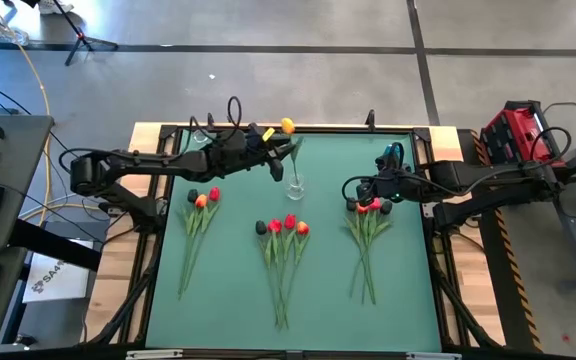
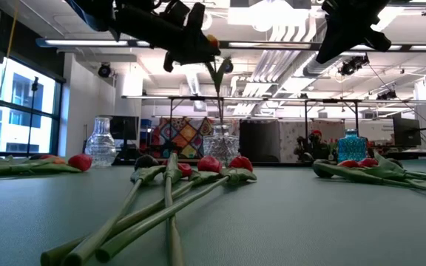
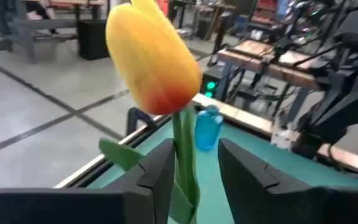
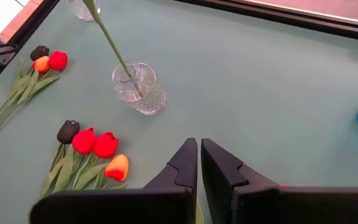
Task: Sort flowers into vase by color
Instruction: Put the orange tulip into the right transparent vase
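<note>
A yellow tulip [image 3: 151, 56] stands tilted, its stem's lower end inside the clear middle vase [image 1: 294, 187]. My left gripper [image 3: 196, 149] is up near the far edge, open, with the stem between its fingers just under the head. My right gripper [image 4: 199, 146] is shut and hovers high above the right bunch [image 1: 368, 215] of red and dark tulips. Two more bunches lie flat on the mat: a left one [image 1: 200, 205] with dark, orange and red heads, and a middle one [image 1: 283, 235] with dark, red and orange heads. My left gripper has the yellow tulip's stem [image 3: 182, 155], just below the head, between its two fingers. The stem leans against the inner side of one finger [image 3: 160, 174]; a gap shows to the other finger [image 3: 247, 177]. The stem's lower end sits in the vase [image 4: 138, 87].
A second clear vase [image 1: 200, 135] stands at the far left of the green mat and a blue vase [image 1: 393, 155] at the far right, near my right arm. The near half of the mat [image 1: 228, 310] holds only long stems.
</note>
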{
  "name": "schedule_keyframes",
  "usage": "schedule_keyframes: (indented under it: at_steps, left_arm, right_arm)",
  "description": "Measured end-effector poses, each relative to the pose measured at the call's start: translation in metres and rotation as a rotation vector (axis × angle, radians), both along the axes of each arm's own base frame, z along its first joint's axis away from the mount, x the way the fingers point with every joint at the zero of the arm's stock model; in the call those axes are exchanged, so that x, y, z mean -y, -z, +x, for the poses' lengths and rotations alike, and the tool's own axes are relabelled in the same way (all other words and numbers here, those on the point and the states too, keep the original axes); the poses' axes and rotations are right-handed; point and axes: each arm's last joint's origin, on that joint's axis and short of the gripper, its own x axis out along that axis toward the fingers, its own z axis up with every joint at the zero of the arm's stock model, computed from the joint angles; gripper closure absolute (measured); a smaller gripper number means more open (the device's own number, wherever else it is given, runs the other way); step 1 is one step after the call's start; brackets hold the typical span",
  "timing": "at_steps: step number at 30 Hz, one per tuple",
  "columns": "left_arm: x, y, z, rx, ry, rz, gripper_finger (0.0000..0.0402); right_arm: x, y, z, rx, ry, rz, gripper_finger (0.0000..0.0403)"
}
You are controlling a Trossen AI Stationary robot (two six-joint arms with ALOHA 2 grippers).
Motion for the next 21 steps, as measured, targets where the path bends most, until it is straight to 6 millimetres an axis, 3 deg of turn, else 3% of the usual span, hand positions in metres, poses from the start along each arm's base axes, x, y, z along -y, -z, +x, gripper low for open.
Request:
schedule_keyframes:
  at_steps: [8,21]
  left_arm:
    - [0.002,-0.014,-0.015,-0.028,-0.036,0.041,0.0277]
    - [-0.001,-0.013,-0.015,-0.016,-0.013,0.003,0.0277]
  right_arm:
    - [0.000,0.000,0.000,-0.010,-0.008,-0.020,0.0392]
    - [0.001,-0.001,0.000,-0.013,0.006,-0.053,0.0392]
